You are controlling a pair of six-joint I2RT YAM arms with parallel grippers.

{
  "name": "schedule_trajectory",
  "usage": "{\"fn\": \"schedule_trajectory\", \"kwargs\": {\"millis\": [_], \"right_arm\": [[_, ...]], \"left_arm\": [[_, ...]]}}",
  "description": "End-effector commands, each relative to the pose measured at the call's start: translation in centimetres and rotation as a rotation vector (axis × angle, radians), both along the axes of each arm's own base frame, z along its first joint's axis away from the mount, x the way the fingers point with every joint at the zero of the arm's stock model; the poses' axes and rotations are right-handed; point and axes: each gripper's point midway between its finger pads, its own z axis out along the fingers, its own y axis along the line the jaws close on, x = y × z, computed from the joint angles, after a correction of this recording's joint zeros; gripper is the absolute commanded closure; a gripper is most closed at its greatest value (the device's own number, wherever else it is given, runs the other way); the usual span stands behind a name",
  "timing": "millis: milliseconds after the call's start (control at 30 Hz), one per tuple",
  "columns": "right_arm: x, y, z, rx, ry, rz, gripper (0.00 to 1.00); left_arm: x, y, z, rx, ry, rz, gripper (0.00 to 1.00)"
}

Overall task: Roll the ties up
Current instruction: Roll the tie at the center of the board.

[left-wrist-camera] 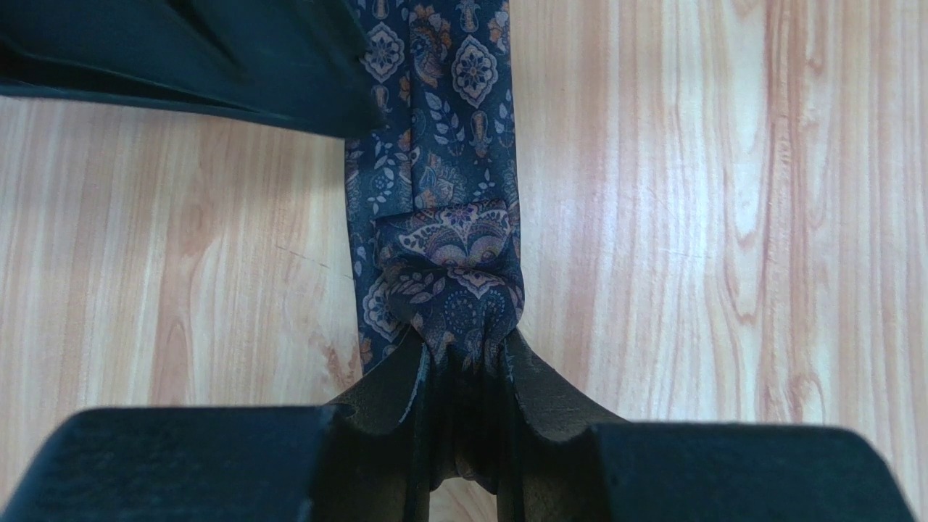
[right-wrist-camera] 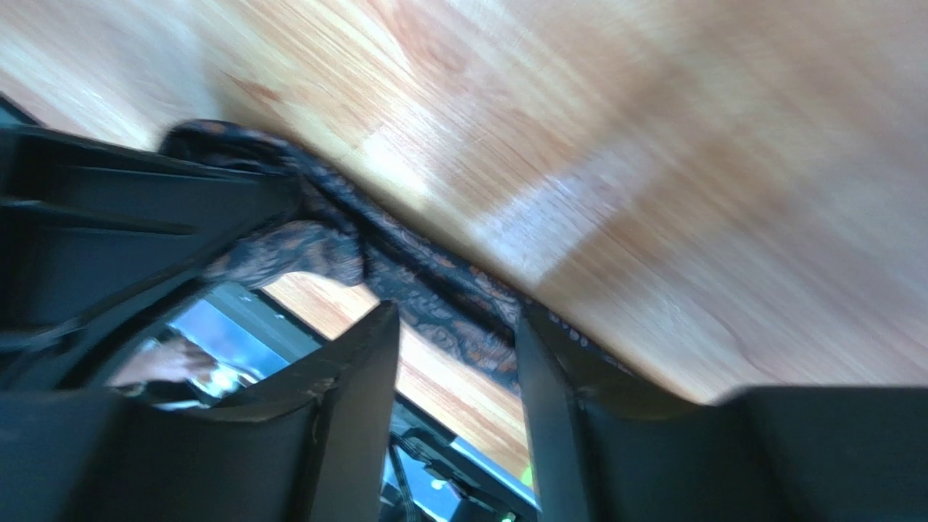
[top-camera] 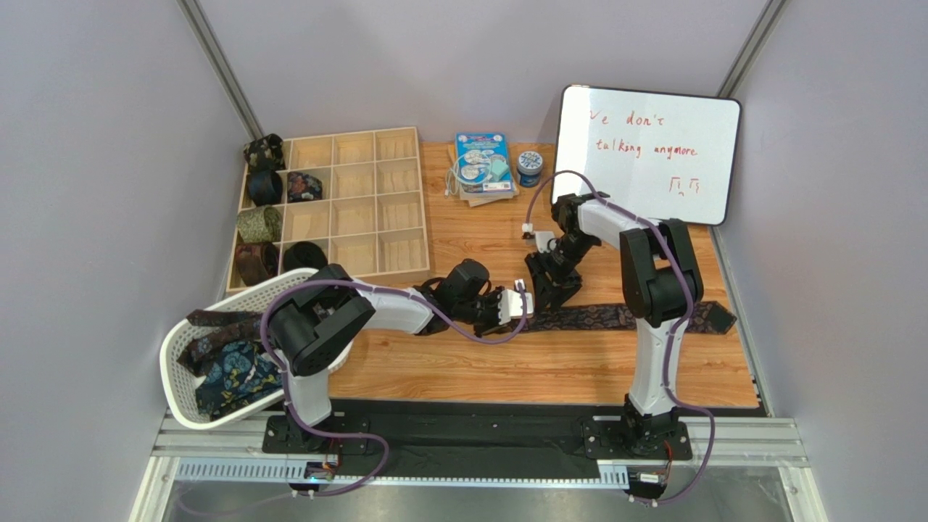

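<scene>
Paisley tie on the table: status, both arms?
Left end effector shut on the paisley tie, at its folded end. Right end effector open, close over the strip. Tie lies straight across the tabletop; nothing else seen on it.

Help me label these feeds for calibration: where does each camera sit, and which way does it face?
Top external: above and behind the bases, looking down on the table; left arm and right arm show.
Left wrist: looks down along the left fingers, shut on the tie.
Right wrist: tilted, blurred, past the right fingers, apart.
Shared: all see that tie on wood.
</scene>
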Motion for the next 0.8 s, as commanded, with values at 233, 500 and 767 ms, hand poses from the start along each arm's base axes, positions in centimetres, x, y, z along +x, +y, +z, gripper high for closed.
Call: {"fn": "schedule_trajectory", "kwargs": {"millis": [233,500,767], "right_arm": [[-2.7,-2.5,-1.1,-0.062,-0.068,0.195,0.48],[0.0,-1.3,1.7,-0.009,-0.193,0.196,0.46],[-0.9,-1.8,-0.4,-0.058,-0.142,0.215,0.47]], "left_arm": [[-4.3,4.1,-2.3,0.102,0.152,-0.096,1.00],[-3.3,3.9,-1.9,0.097,0.159,-0.026,1.00],[-1.0,3.2,0.9,0.011,0.122,0.113,1.00]]}}
